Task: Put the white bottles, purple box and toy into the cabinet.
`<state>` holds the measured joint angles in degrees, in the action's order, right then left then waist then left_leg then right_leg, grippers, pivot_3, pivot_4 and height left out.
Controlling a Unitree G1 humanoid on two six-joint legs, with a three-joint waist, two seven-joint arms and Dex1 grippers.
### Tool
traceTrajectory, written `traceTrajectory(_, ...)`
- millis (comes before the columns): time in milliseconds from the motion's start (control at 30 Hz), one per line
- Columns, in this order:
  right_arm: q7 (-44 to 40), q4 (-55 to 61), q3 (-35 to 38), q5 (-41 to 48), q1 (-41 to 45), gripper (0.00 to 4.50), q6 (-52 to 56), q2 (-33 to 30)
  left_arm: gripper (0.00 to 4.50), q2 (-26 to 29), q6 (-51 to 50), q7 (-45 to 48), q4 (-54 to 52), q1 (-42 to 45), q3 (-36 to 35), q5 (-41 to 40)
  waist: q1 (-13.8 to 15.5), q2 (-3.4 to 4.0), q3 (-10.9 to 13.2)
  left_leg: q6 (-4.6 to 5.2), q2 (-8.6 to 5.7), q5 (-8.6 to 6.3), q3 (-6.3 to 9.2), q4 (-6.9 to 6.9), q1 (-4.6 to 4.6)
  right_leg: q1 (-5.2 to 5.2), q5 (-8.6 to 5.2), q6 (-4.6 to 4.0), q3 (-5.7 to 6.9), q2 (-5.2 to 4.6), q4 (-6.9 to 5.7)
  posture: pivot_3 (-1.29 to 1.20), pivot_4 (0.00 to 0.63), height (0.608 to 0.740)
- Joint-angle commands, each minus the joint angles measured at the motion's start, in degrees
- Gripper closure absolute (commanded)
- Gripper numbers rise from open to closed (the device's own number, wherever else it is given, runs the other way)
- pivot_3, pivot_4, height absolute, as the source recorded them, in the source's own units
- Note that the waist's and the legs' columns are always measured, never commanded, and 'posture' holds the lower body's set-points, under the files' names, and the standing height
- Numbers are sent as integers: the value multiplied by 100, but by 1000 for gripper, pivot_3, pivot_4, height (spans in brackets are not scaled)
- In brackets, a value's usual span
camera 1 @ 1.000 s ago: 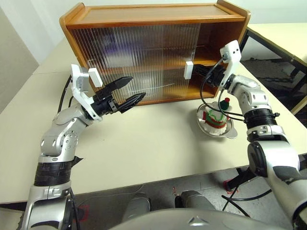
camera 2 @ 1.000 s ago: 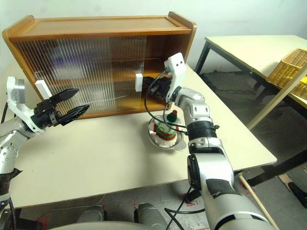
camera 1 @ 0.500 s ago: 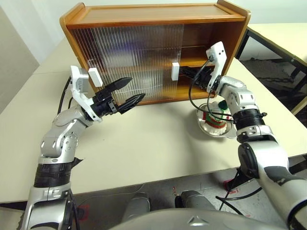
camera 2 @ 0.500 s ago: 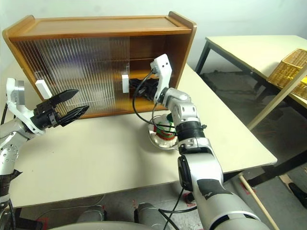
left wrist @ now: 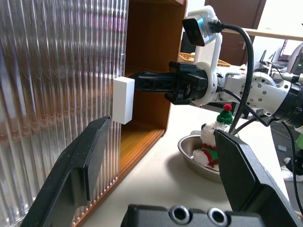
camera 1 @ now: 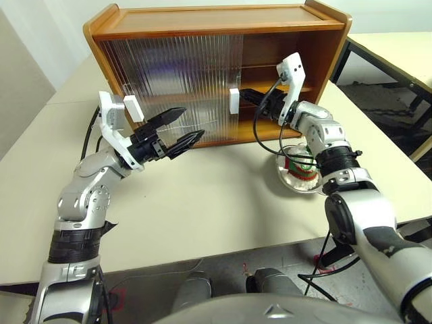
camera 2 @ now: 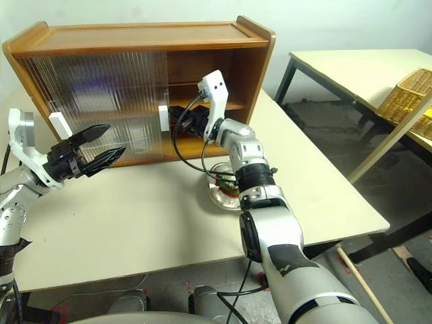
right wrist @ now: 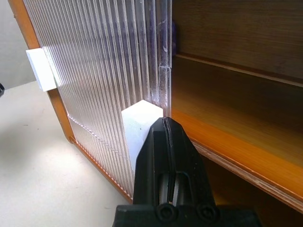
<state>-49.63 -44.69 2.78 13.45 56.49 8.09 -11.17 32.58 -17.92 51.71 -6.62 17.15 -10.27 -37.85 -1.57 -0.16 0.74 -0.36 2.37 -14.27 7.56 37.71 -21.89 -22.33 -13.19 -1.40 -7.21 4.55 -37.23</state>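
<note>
- Cabinet (camera 1: 223,20) of brown wood stands on the table (camera 1: 202,202); its ribbed translucent sliding doors cover the left part, while the right end is open, showing bare wooden shelves.
- Right gripper (camera 1: 244,94), fingers pressed together, holds its tips against the white door handle (camera 1: 234,100).
- Left gripper (camera 1: 181,128) hangs before the doors with fingers spread wide, holding nothing.
- Steel bowl (left wrist: 189,146), in front of the cabinet's right end, holds the toy (left wrist: 210,142): a white plush with green hat and red bobble.
</note>
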Motion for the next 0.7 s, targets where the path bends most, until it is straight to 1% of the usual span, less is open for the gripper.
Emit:
traceTrajectory(33,6,-69,69,-46,107,4463,-97,-234,0,-16,7,22,38,86,38,91,24,0,0,0,-1,0,0,1,-1,1,0,0,0,-1,0,-19,0,740)
traceTrajectory(267,49,261,206,19,-59,4463,5,-799,0,-63,95,170,259,223,102,146,20,0,0,0,-4,0,-3,7,-3,3,0,0,-2,-6,0,-48,0,740)
traceTrajectory(300,58,342,233,47,-90,4118,52,-874,0,-75,110,199,307,254,113,156,10,0,0,0,-4,0,-4,7,-3,3,0,0,-2,-5,0,-48,0,740)
traceTrajectory(333,57,447,272,91,-130,3886,127,-953,0,-90,130,230,356,283,131,168,2,0,0,0,-4,0,-4,6,-1,4,0,0,-2,-4,-1,-57,0,740)
traceTrajectory(467,57,827,380,215,-310,2443,351,-1141,0,-142,169,308,444,325,154,223,-13,-1,0,1,-5,1,-6,7,0,5,4,8,-1,1,-1,-62,0,740)
traceTrajectory(533,-90,1254,528,401,-660,1754,456,-1327,0,-169,169,334,429,299,153,235,-14,-2,-1,1,-7,1,-8,8,0,5,6,11,-2,4,-1,-66,0,740)
traceTrajectory(600,-386,1756,706,671,-1297,981,497,-1565,0,-182,171,367,441,279,144,249,10,-9,-5,1,-10,1,-16,13,0,15,4,23,2,7,1,-69,0,740)
traceTrajectory(667,-531,2113,798,861,-1734,182,584,-1701,0,-182,168,392,444,263,141,258,23,-9,-6,1,-13,0,-22,19,2,33,-5,34,7,11,5,-73,0,740)
traceTrajectory(700,-562,2255,824,936,-1884,15,633,-1745,0,-180,164,403,437,252,138,259,13,-8,-5,1,-12,0,-23,20,2,36,-10,30,4,11,5,-78,0,740)
